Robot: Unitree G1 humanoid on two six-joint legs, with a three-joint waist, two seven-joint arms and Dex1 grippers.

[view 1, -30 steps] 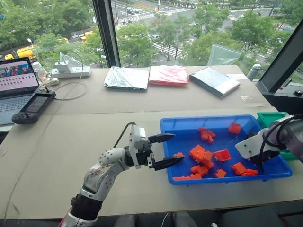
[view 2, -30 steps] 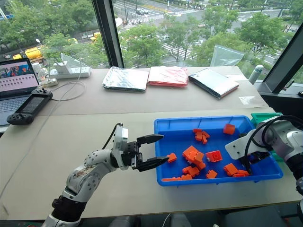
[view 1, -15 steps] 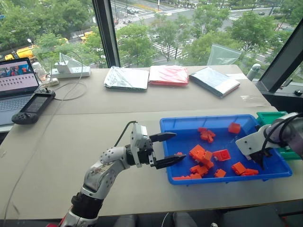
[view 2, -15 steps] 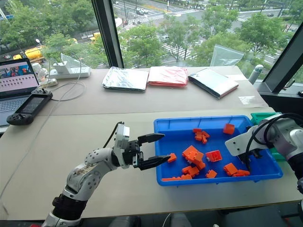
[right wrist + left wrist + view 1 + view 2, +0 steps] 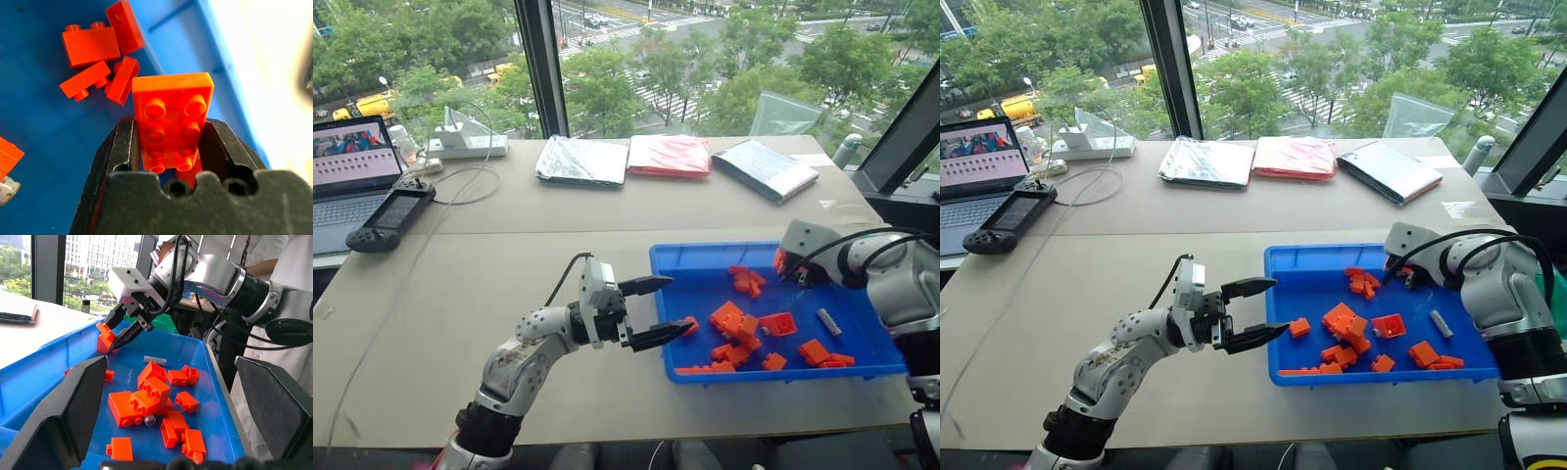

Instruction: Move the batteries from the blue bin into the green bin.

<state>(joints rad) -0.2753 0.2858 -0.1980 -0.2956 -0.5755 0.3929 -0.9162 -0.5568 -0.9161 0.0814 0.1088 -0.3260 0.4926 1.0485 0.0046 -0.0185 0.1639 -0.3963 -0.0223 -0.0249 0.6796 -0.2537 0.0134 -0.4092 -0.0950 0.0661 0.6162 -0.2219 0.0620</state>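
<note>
Black two-fingered right gripper (image 5: 128,328) clamps a studded orange plastic block (image 5: 172,117) above the shallow bright-blue plastic bin (image 5: 705,257), left gripper (image 5: 658,309) spread empty at its near-left rim, while one small silver-grey cylindrical battery (image 5: 828,322) lies flat right of the orange pile, its long axis slanting away-left to near-right

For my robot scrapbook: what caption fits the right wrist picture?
Right hand grips an orange block above the blue bin.

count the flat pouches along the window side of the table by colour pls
silver pouches: 2
red pouch: 1
total: 3
</note>
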